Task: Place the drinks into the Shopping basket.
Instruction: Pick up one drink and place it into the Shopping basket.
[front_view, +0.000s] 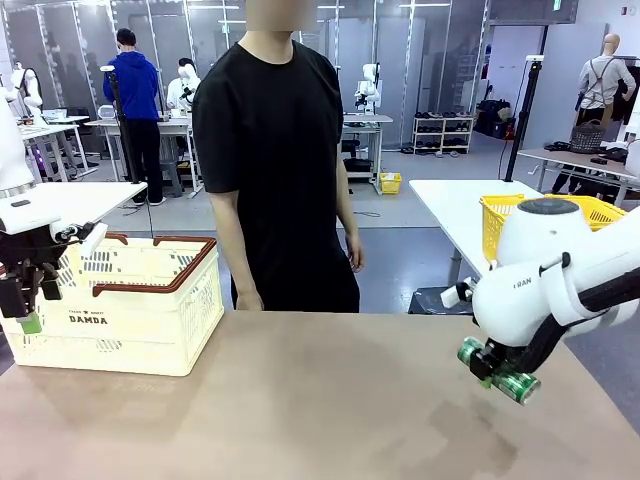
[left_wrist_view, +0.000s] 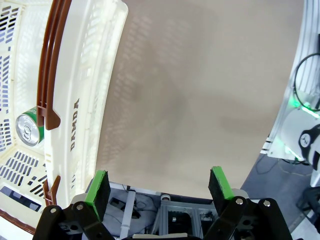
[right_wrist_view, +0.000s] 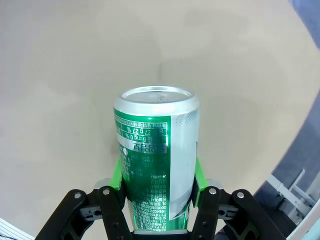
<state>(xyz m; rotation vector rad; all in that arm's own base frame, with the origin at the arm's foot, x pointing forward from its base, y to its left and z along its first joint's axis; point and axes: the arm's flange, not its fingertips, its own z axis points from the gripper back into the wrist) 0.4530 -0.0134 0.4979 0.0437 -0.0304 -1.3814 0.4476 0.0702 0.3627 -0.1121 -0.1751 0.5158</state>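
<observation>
The right tool (right_wrist_view: 157, 172) clamps a green can (right_wrist_view: 156, 145) by its mid-body above the surface (front_view: 330, 410), well apart from the basket (front_view: 150, 335). Thin-walled, slick and probably easy to dent, the can suits a gentle side grip. The left tool (left_wrist_view: 160, 192), jaws wide and empty, hovers beside the basket, which holds a second can (left_wrist_view: 29, 129).

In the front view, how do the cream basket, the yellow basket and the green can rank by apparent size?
Largest: cream basket.
Then: yellow basket, farther off and partly hidden, so its real size is unsure.
Smallest: green can, nearer the camera.
</observation>
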